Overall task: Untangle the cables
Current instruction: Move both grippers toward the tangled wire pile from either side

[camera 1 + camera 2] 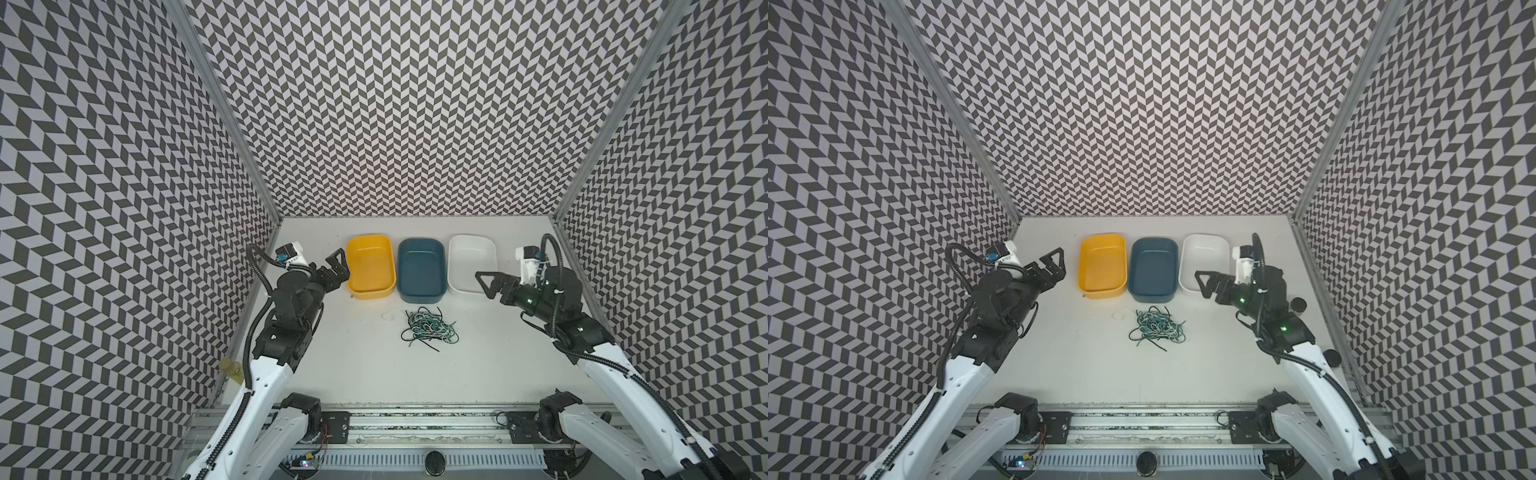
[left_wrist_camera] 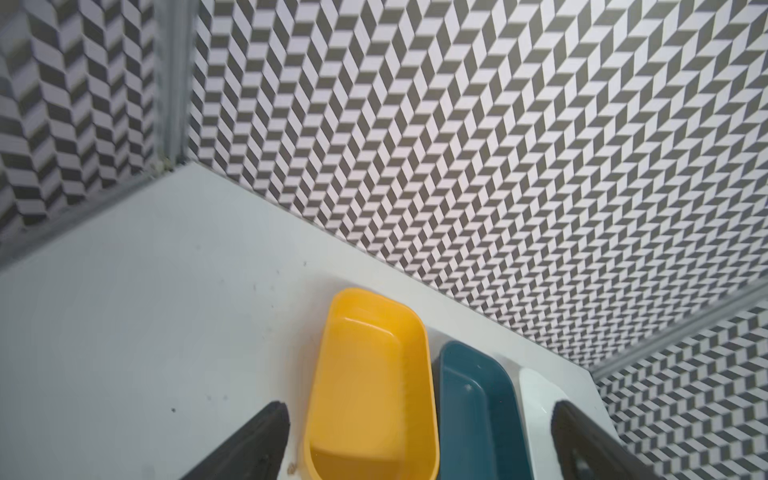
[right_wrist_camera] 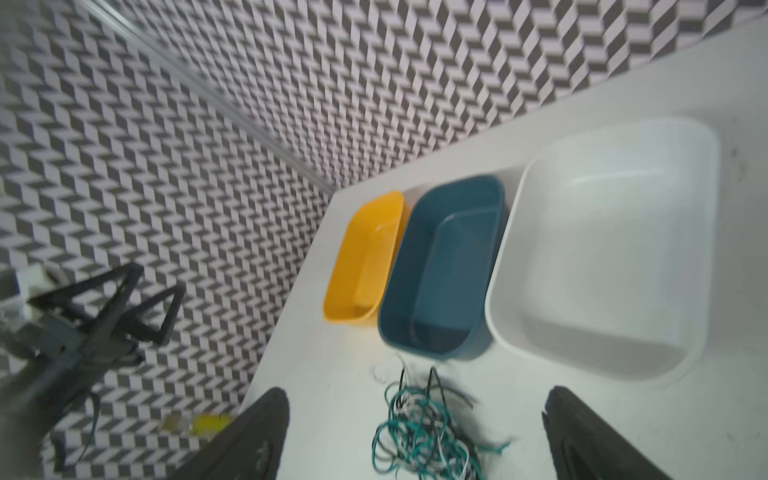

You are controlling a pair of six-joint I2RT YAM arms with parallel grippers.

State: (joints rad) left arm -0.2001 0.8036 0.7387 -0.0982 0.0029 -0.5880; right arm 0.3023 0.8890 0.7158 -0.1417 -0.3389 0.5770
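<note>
The cables (image 1: pixel 430 330) lie as one tangled heap of black, teal and white strands on the tabletop (image 1: pixel 353 365), just in front of the teal tray (image 1: pixel 419 297), while the jaws of the left arm (image 1: pixel 291 299) and the right arm (image 1: pixel 540 299) both stand wide open and empty, well apart from it. A bite into the heap's middle would likely pinch several strands at once, lift the whole clump and pull the knots tighter; thin strands lying flat may also slip free, and the white ones are hard to pick out against the pale tabletop.
</note>
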